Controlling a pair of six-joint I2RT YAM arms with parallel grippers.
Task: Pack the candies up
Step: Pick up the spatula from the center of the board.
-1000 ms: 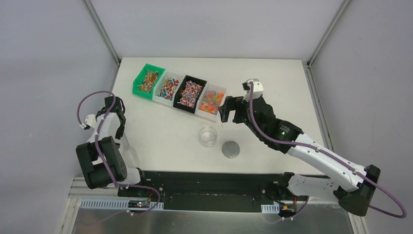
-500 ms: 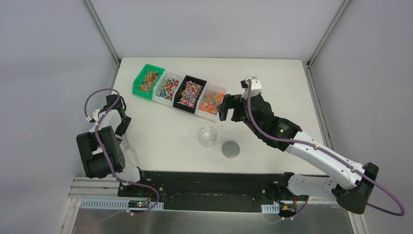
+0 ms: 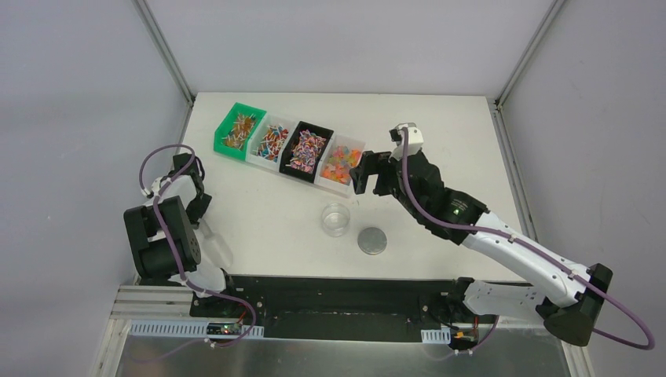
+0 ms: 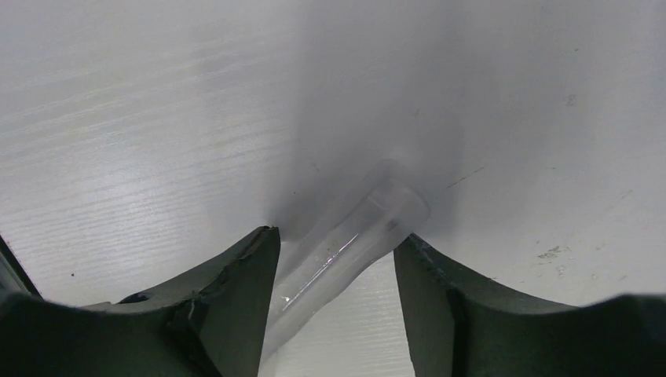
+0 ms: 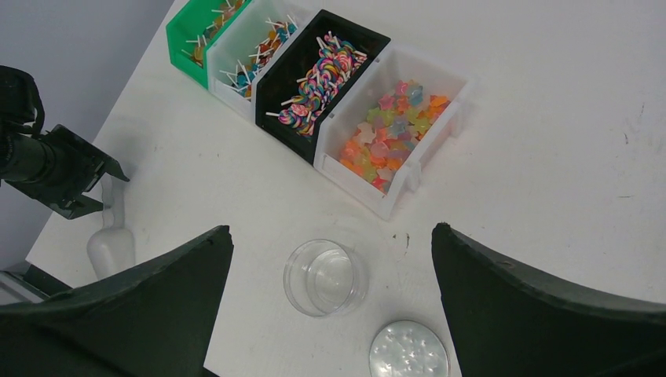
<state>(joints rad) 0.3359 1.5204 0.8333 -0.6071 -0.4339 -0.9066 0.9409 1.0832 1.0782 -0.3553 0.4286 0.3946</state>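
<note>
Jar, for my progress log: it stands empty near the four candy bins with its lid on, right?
No, the lid is off, lying on the table beside the jar, as the right wrist view shows. The jar is empty, near the four bins.

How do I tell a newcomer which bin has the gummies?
On the far half of the white table sits a slanted row of four bins. The gummy bin is the right-hand end one, white. It alone holds loose orange, red and yellow gummies; the others hold sweets on sticks.

Multicoloured candies (image 5: 389, 137) lie sorted in four bins (image 5: 353, 188).
</note>
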